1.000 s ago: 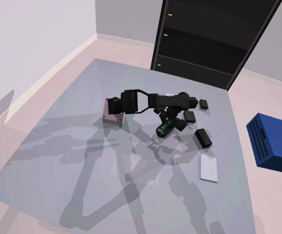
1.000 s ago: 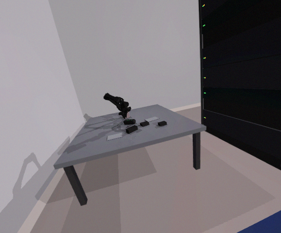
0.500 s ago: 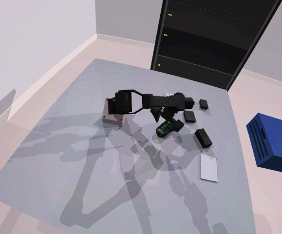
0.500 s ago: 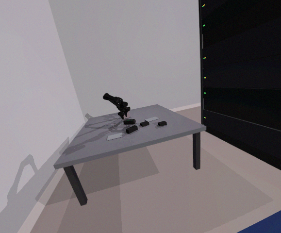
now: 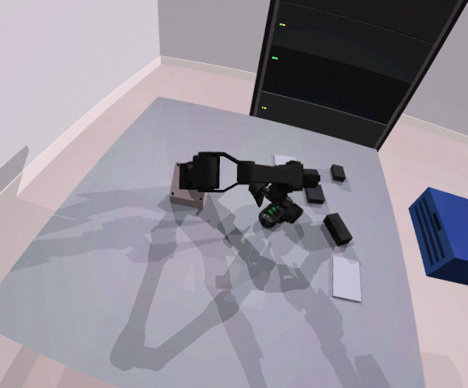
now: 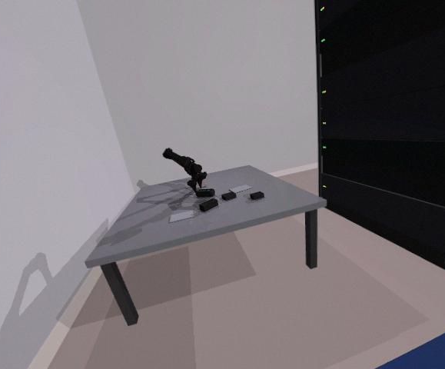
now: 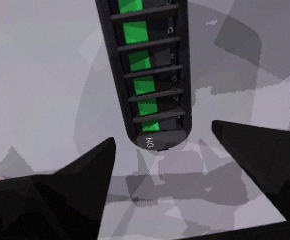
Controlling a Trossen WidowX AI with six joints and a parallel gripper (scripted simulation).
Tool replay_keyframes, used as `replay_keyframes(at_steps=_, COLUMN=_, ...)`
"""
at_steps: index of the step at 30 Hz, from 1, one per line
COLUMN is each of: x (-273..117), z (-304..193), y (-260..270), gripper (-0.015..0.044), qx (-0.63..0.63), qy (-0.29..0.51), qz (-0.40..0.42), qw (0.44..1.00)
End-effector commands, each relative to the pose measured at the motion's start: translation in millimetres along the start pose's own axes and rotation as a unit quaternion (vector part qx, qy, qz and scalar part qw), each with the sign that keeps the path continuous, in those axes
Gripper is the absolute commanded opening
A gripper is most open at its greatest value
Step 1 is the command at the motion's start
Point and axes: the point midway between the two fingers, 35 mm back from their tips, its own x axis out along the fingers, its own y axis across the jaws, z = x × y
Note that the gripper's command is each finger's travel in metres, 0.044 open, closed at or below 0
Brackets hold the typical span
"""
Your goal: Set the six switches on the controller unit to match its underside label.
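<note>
The dark grey controller unit (image 5: 267, 220) (image 6: 205, 193) (image 7: 162, 140) lies on the bench with its switch side up. In the wrist view its rounded end marked ON is nearest, and the row of rockers runs up out of the top edge. Green shows on the left half of each visible rocker, dark on the right; which ends are pressed down I cannot tell surely. The label underneath is hidden. My gripper (image 5: 277, 208) (image 6: 198, 189) (image 7: 163, 133) is open and empty, its fingertips apart on either side of the unit's ON end, not visibly touching it.
Three dark blocks lie beyond the unit: a long one (image 5: 337, 229) (image 6: 208, 204) and two smaller ones (image 5: 314, 195) (image 5: 338, 172) (image 6: 228, 195) (image 6: 257, 195). Two pale flat plates (image 5: 346, 279) (image 5: 284, 158) (image 6: 181, 216) (image 6: 240, 188) lie on the bench. The arm's pinkish base (image 5: 187, 198) stands behind.
</note>
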Motion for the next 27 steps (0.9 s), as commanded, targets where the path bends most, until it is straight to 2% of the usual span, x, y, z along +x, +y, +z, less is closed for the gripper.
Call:
replay_keyframes(at_steps=1, x=7, z=0, y=1, gripper=0.0440, qx=-0.004, qy=0.003, qz=-0.001, qw=1.000)
replay_keyframes(at_steps=13, x=23, z=-2, y=1, gripper=0.0440, qx=-0.004, qy=0.004, qz=-0.001, qw=1.000)
replay_keyframes(at_steps=18, x=23, z=-2, y=1, gripper=0.0309, qx=-0.004, qy=0.004, qz=-0.001, qw=1.000)
replay_keyframes(at_steps=27, x=23, z=-2, y=1, gripper=0.0249, qx=-0.004, qy=0.004, qz=-0.001, qw=1.000)
